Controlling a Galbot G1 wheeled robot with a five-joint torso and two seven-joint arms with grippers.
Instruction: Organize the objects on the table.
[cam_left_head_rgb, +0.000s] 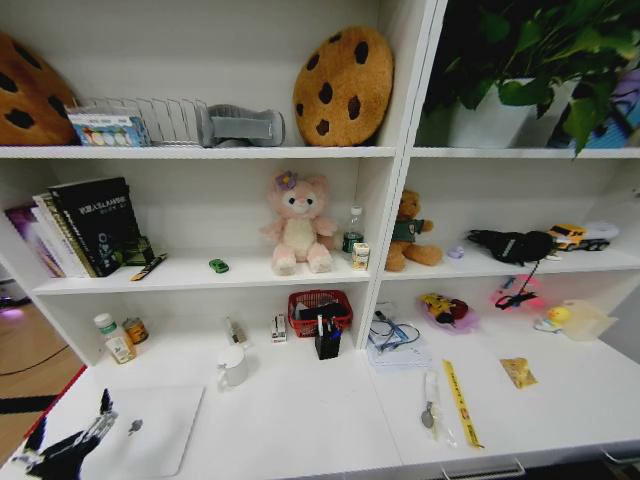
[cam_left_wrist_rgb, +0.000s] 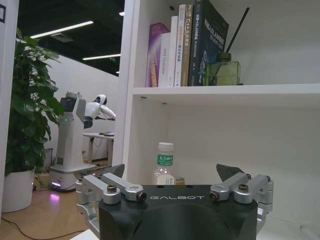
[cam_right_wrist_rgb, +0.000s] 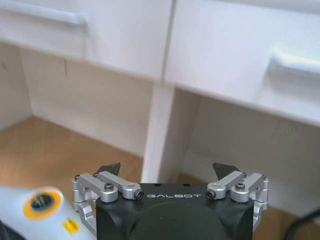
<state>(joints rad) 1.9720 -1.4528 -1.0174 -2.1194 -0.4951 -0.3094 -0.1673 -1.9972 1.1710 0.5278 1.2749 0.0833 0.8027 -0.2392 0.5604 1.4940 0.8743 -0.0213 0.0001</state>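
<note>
A silver laptop lies shut at the front left of the white table. My left gripper hovers over the laptop's left edge. In the left wrist view this left gripper is open and empty, facing the shelf wall and a small bottle. A tiny green toy car sits on the middle shelf. A badge reel with a whitish strap lies on the desk at front right, beside a yellow ruler. My right gripper is open and empty, low in front of the table's drawers.
On the desk stand a white mug, a red wire basket, a black pen holder and two small bottles. Books, plush toys and small toys fill the shelves. Drawer handles line the front edge.
</note>
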